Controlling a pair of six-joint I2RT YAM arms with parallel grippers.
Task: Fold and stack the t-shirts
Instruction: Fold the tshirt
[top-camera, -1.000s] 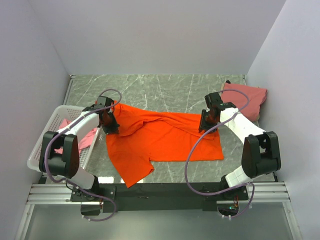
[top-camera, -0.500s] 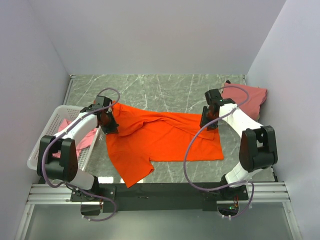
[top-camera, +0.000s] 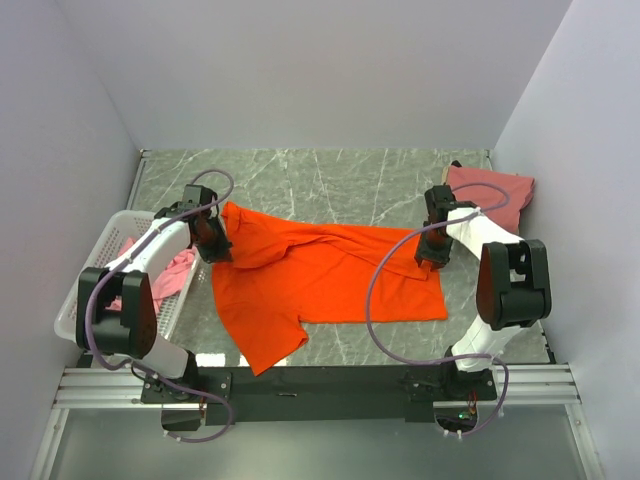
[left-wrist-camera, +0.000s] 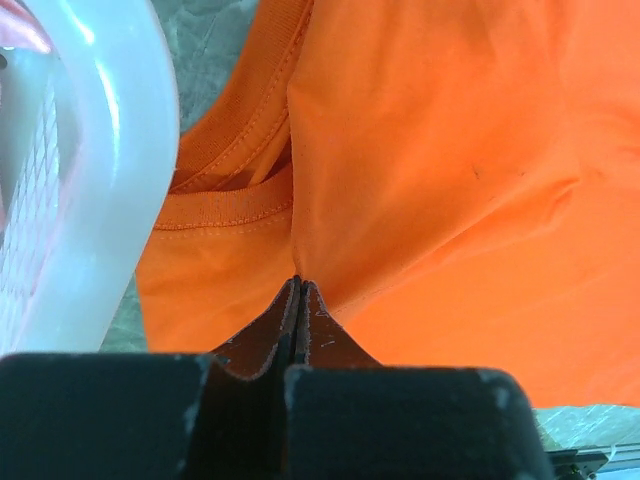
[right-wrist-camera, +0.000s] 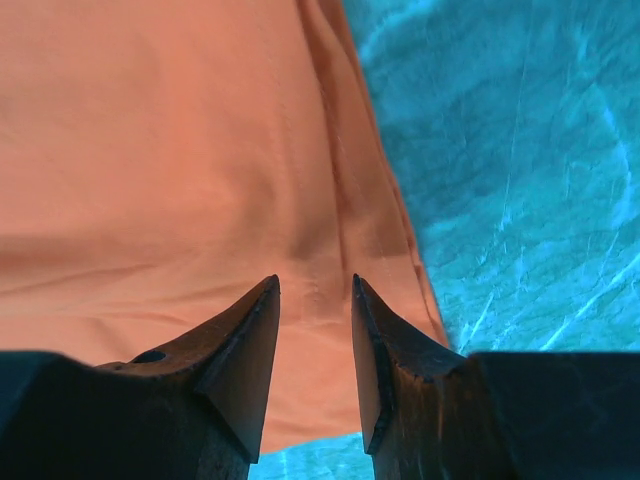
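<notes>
A bright orange t-shirt (top-camera: 330, 280) lies spread across the table's middle, its collar (left-wrist-camera: 230, 205) toward the left. My left gripper (top-camera: 213, 243) sits at that collar end, jaws pressed together on a pinched fold of the orange cloth (left-wrist-camera: 298, 285). My right gripper (top-camera: 437, 252) hovers over the shirt's right hem, open, with orange cloth (right-wrist-camera: 200, 150) below its fingertips (right-wrist-camera: 315, 285) and nothing between them. A dusty salmon-pink t-shirt (top-camera: 490, 197) lies folded at the back right. A lighter pink t-shirt (top-camera: 176, 275) lies in the basket.
A white perforated basket (top-camera: 90, 285) stands at the left edge, its rim (left-wrist-camera: 110, 150) right beside my left gripper. Grey marbled tabletop (right-wrist-camera: 520, 150) shows just past the shirt's hem. Walls close in the left, back and right sides.
My right gripper has moved right, from over the shirt's body to its right edge. My left gripper has barely moved.
</notes>
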